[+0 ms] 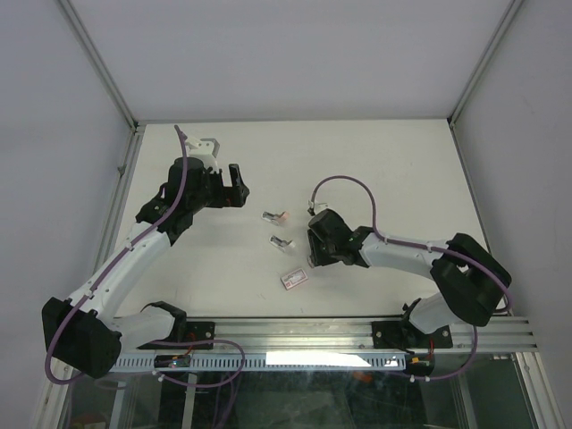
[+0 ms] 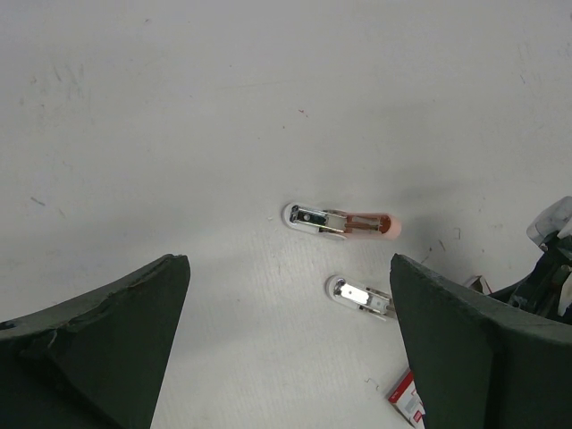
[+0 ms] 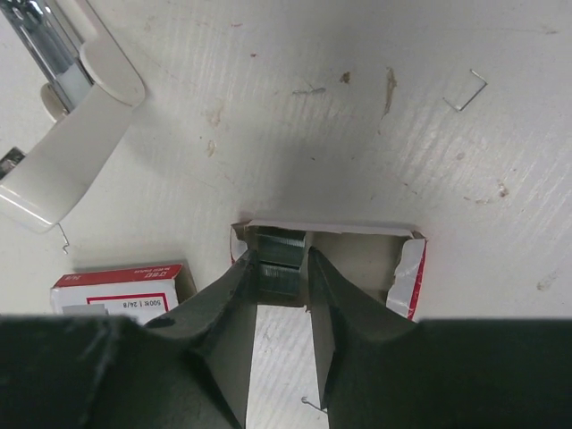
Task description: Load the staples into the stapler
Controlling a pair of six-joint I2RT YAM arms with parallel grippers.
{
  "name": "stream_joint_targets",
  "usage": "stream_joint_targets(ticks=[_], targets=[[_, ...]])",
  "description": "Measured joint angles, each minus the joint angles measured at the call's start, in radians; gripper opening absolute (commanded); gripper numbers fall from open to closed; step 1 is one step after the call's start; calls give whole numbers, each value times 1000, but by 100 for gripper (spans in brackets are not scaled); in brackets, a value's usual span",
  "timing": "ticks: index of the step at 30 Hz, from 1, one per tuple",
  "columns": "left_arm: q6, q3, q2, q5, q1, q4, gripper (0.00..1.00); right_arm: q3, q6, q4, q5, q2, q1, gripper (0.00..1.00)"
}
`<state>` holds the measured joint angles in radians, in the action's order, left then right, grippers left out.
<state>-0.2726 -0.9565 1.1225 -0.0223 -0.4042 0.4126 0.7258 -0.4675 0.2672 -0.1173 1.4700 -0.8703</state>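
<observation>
R gripper (image 3: 282, 268) closed on staples (image 3: 279, 243), strip pinched betw. its fingers inside open box tray (image 3: 407, 268) on tabletop (image 1: 375, 170). Stapler (image 1: 277, 217) lies apart, nearer R gripper; L gripper (image 1: 237, 186) is wide open.

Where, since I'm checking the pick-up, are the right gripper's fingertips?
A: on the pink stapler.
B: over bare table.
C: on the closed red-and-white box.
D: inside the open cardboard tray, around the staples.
D: the right gripper reaches inside the open tray, closed on the staples.

Glossy metal staples (image 3: 280, 262), matt cardboard box (image 3: 408, 275)
</observation>
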Motion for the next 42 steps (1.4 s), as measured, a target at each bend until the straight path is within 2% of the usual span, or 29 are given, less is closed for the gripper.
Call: stream_joint_targets(ticks=[4,8,22,42], targets=[[0,0,0,0,0,0,99,0,-5,3,-27,2,-5,22],[0,0,0,0,0,0,99,5,-7,17,-44,2,-5,20],[1,0,-8,-2,0,0,99,24,-6,121,-126,-97,-5,20],[0,4,-12,-2,0,0,99,26,-25,188,-80,-122,-5,19]])
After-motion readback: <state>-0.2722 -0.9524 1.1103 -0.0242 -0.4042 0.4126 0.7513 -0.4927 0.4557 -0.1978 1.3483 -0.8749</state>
